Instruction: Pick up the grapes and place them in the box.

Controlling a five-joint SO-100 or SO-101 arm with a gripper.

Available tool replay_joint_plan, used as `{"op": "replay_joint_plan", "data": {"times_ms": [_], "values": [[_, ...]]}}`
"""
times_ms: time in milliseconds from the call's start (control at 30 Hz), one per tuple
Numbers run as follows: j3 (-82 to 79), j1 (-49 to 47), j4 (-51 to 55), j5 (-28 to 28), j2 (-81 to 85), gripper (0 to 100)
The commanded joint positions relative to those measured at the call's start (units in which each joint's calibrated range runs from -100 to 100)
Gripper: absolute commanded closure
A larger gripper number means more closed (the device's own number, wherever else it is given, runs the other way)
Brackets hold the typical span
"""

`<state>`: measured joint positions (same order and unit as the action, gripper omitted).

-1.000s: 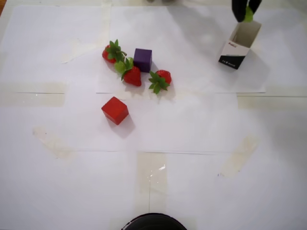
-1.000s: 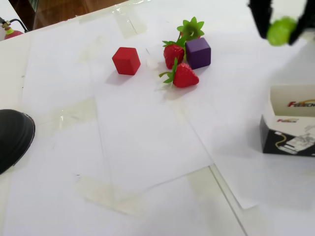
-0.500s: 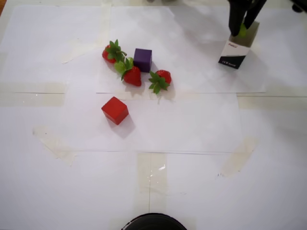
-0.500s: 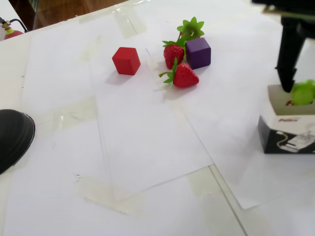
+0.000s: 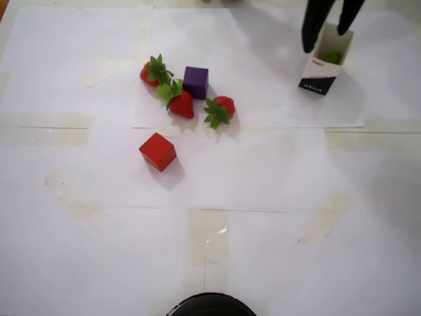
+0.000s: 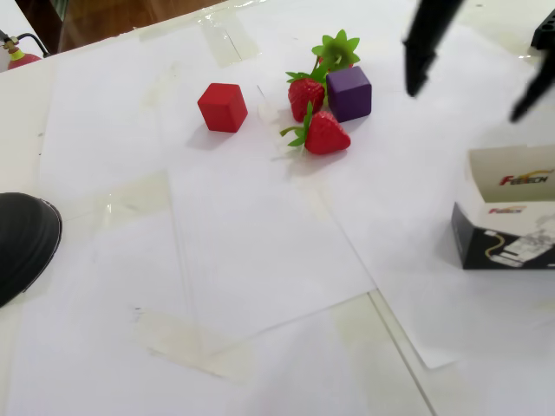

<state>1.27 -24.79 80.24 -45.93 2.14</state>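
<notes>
The box (image 5: 321, 68) is a small white carton with a black base, standing at the upper right in the overhead view and at the right edge in the fixed view (image 6: 507, 221). One light-green grape (image 5: 331, 57) lies inside its mouth in the overhead view; the fixed view hides it behind the carton wall. My gripper (image 5: 325, 38) hangs just above the box, open, its black fingers spread wide with nothing between them (image 6: 466, 102). Another light-green oval piece (image 5: 164, 92) sits among the strawberries.
Three red strawberries (image 5: 183, 104) with green tops cluster around a purple cube (image 5: 195, 81) at upper centre. A red cube (image 5: 158, 151) lies below them. A black round object (image 5: 210, 306) pokes in at the bottom edge. White paper sheets taped down cover the table.
The gripper came down over the box with a grape, then opened. The grape dropped into the box, and the fingers now stand spread and slightly higher.
</notes>
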Motion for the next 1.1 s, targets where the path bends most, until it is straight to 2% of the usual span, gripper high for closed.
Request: {"op": "replay_joint_plan", "data": {"times_ms": [0,200,367,600,833,1067], "values": [[6.9,13.9,3.3,6.3,5.2,77],[2.9,27.4,-0.2,12.0,-1.4,77],[-11.3,33.0,-11.9,14.0,-4.2,79],[-18.8,35.2,-14.6,15.6,-5.5,82],[-25.0,35.3,-22.1,15.2,-5.6,82],[-25.4,37.1,-24.4,15.7,-7.8,82]]}}
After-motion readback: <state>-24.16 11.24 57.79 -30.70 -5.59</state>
